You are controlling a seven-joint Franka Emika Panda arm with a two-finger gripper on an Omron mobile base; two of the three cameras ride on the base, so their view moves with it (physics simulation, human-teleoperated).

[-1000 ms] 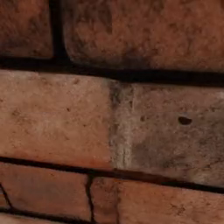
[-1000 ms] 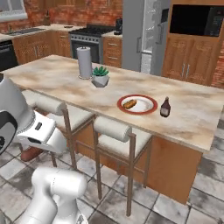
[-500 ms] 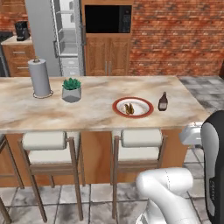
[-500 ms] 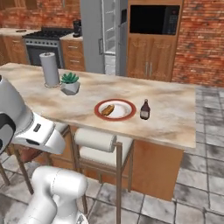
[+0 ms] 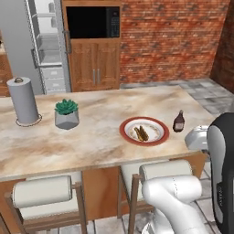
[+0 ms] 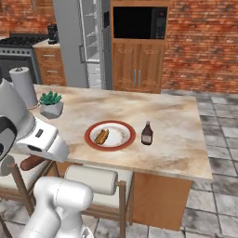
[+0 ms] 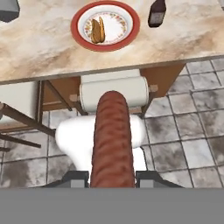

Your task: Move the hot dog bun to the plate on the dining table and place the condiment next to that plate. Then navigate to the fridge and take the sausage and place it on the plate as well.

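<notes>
We face the long beige marbled dining table (image 5: pixel 91 137), with the tall grey steel fridge (image 6: pixel 83 42) standing open beyond its far side. We count one round white plate with a red-brown rim (image 5: pixel 144 131) on the top, one small tan split hot dog bun (image 5: pixel 140 133) lying on it, and one dark brown condiment bottle (image 5: pixel 178 121) just beside the plate on its right. Two cushioned stools (image 5: pixel 43 194) sit under the near edge.

Our two-finger gripper (image 7: pixel 112 177) is closed on one slim reddish-brown sausage (image 7: pixel 112 140), held low in front of the table over a stool. Its long axis points straight ahead towards the plate (slightly left of that line in the hand view), so we judge the carry must go up and forward over the edge.
</notes>
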